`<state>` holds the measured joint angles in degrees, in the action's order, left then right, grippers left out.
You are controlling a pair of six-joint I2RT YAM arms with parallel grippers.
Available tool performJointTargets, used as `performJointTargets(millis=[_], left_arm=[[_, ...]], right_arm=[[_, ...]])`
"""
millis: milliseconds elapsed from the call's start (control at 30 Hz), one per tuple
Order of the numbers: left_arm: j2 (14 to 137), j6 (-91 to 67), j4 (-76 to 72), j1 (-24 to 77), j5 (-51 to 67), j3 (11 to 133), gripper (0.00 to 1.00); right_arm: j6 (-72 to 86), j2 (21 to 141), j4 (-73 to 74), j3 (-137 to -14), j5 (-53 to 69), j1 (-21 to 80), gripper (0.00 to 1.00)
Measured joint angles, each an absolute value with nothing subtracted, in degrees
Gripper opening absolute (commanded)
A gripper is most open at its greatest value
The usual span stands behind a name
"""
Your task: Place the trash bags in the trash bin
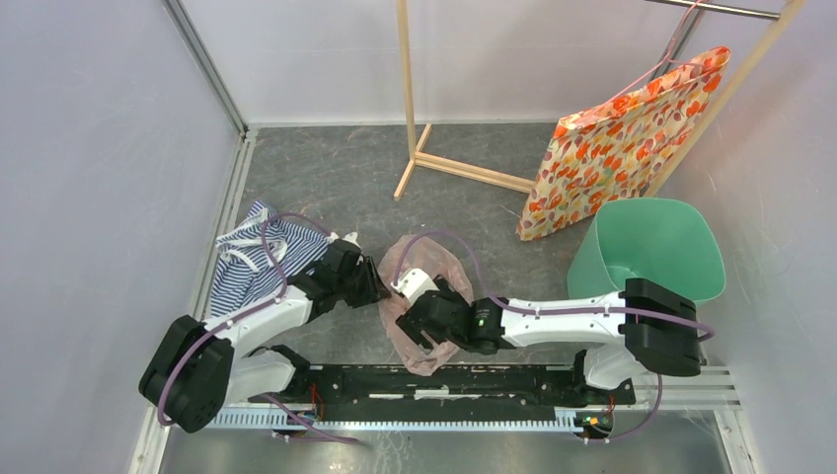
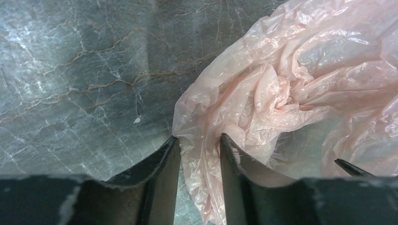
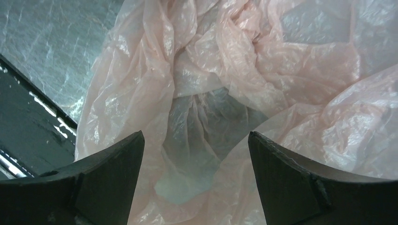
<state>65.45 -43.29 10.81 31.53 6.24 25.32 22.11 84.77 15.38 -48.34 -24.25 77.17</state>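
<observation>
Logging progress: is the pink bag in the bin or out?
Out. The pink bag lies crumpled on the table; the green bin stands apart.

Saw pale lilac-grey walls (image 1: pixel 89 148) on the left, far and right sides, plain and matte. Noted an aluminium post (image 1: pixel 204 61) slanting down the far-left corner and a metal track (image 1: pixel 225 222) along the left floor edge. Found the floor (image 1: pixel 336 178) dark grey, marbled with pale and brownish veins, glossy under soft even light. Spotted a wooden rack (image 1: pixel 407 79) standing near the far wall, with a metal bar (image 1: pixel 730 11) across the top right
</observation>
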Motion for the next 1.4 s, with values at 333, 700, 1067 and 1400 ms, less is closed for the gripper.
performJointTargets(millis=[333, 700, 1067, 1400], left_arm=[[68.0, -43.2, 8.7, 31.6, 6.2, 25.3, 0.22], [68.9, -43.2, 8.0, 31.6, 6.2, 25.3, 0.16], [67.6, -43.2, 8.4, 31.6, 6.1, 25.6, 0.09], [64.9, -43.2, 9.8, 31.6, 3.5, 27.8, 0.02]], right_arm=[[21.7, 86.2, 13.3, -55.0, -21.3, 67.4, 0.83], [18.6, 97.8, 9.3, -57.1, -18.5, 65.4, 0.74], [16.8, 99.5, 5.5, -57.1, -17.5, 63.2, 0.01], [16.5, 90.4, 11.0, -61.6, -14.3, 62.4, 0.00]])
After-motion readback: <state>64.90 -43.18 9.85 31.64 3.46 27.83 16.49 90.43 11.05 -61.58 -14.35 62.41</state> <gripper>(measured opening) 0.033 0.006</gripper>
